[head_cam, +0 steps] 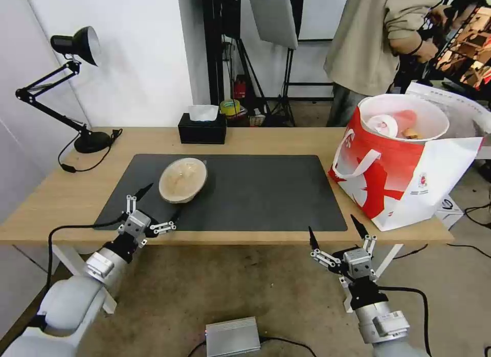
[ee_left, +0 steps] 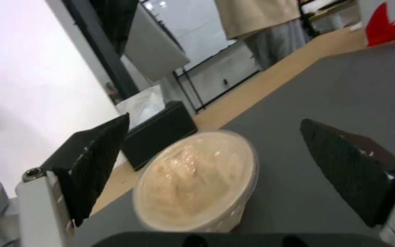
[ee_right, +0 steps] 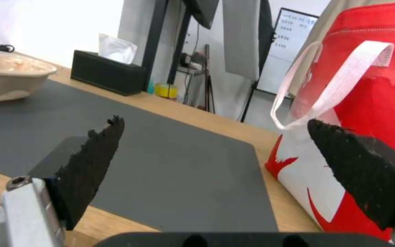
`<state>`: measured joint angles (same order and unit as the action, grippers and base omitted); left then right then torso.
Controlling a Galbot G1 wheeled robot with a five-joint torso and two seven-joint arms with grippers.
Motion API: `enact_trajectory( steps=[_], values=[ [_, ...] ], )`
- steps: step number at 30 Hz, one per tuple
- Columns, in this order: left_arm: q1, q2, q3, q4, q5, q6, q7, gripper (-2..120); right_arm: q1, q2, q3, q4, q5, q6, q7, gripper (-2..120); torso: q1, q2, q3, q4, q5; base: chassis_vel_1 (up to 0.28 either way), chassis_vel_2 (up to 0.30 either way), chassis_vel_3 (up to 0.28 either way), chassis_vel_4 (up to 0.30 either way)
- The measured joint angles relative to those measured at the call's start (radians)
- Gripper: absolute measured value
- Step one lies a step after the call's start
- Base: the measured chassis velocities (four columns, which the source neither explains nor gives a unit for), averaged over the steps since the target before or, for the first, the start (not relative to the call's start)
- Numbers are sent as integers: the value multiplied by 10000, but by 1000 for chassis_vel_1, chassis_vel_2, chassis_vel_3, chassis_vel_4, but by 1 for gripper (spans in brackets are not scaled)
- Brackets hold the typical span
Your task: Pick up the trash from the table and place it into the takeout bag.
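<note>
A tan round lidded bowl (head_cam: 183,180) sits on the left part of the black mat (head_cam: 255,193) on the light-wood table (head_cam: 66,193). My left gripper (head_cam: 162,199) is open just in front of it, nothing between its fingers; in the left wrist view the bowl (ee_left: 197,181) lies between and beyond the two fingertips (ee_left: 101,154). My right gripper (head_cam: 332,224) hangs open just in front of the table's front edge, near the takeout bag (head_cam: 404,178). The red-and-white bag (ee_right: 367,103) stands at the table's right end with a wide white bowl (head_cam: 424,109) and a red cup with a white lid (head_cam: 382,126) inside.
A black tissue box (head_cam: 202,127) stands at the back edge, a black desk lamp (head_cam: 76,45) at the back left. A person stands behind the bag. A grey box (head_cam: 232,336) lies on the floor between my arms.
</note>
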<state>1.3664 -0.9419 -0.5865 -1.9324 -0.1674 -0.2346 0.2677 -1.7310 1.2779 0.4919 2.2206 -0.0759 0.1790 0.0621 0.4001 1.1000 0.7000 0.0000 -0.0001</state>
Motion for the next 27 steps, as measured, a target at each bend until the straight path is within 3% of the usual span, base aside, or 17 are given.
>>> enact_trajectory(
  steps=[8,27],
  values=[
    [-780,319,587,580,-115,-104,479,100,0,0,0,0,0,1,0,100,-1,0,0,0,0,0,0,0,0],
    [-1908,696,1523,1452,-273,-142,966,100,0,-1,0,0,0,0,0,100,-1,0,0,0,1,0,0,0,0]
  ],
)
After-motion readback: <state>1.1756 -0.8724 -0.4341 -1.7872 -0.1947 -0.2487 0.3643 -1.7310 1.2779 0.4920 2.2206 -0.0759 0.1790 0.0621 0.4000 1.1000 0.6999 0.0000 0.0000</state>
